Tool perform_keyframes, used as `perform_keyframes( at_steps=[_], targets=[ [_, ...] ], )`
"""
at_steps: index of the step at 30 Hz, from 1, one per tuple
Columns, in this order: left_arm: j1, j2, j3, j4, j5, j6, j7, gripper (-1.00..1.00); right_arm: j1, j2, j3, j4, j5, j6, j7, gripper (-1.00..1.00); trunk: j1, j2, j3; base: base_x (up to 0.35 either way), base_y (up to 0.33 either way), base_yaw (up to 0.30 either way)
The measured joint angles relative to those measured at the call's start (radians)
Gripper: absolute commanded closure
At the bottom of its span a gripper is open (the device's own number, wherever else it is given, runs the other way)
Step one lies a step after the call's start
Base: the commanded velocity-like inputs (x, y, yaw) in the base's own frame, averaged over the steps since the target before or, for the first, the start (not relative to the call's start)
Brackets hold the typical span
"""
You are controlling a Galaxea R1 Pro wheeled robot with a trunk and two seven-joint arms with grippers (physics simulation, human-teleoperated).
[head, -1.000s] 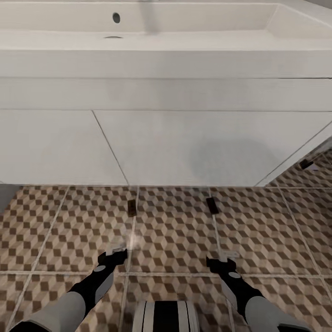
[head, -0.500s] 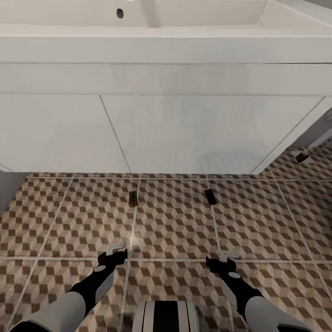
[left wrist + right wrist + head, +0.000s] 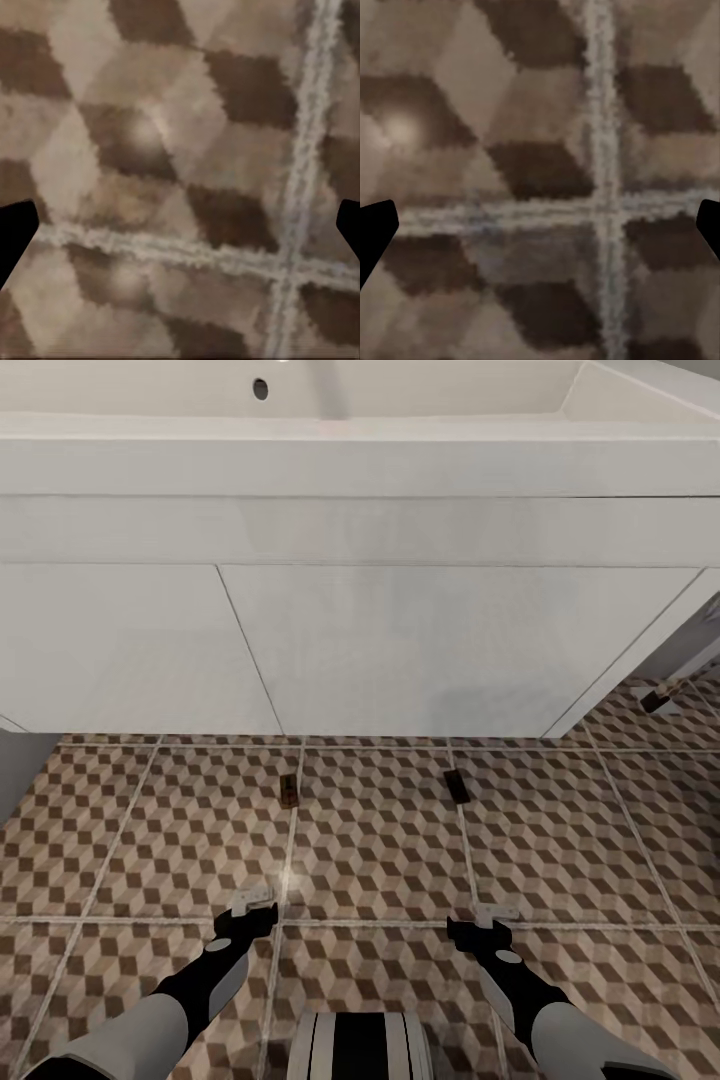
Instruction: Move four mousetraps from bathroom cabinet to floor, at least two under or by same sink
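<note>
- Cube-pattern tiling in brown, beige and white forms the bathroom floor [image 3: 380, 860], divided by pale grout lines; the sink [image 3: 400, 420] serves as landmark for all positions below.
- Sink: long white trough basin resting on a white panelled vanity [image 3: 400, 650], whose flat fronts are split by thin seams.
- Left mousetrap [image 3: 289, 789]: small dark-brown board lying flat on the tiles just in front of the vanity base, on a grout line, below the sink's drain end.
- Right mousetrap [image 3: 457, 785]: a second dark board, also flat on the tiles just in front of the vanity, well apart from the first and nearer the sink's right end.
- Third dark object [image 3: 655, 701]: lies on the floor past the vanity's right corner; too small to tell what it is.
- Left gripper [image 3: 252, 908]: held low over the floor, on the near side of the left mousetrap away from the sink; jaws spread wide and empty, as the left wrist view confirms with dark fingertips [image 3: 15, 232] at opposite edges over bare tile.
- Right gripper [image 3: 492, 913]: held likewise on the near side of the right mousetrap; released, nothing between its fingertips [image 3: 375, 232], with a grout crossing beneath.
</note>
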Motion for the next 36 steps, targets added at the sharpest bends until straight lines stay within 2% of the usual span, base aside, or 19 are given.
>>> perform_keyframes(
  at_steps=[7,36],
  targets=[
    [0.0,-0.004,0.0,0.007,-0.002,0.0,0.001,-1.0,0.0,0.0,0.0,0.0,0.0,-0.001,0.0,-1.0,0.0,0.0,0.0,0.0,0.0,0.0],
    [0.0,-0.005,0.0,0.011,-0.003,0.0,0.004,-1.0,0.0,0.001,0.0,0.0,0.001,-0.002,0.0,-1.0,-0.013,0.007,0.112,0.0,0.0,0.0]
  ],
)
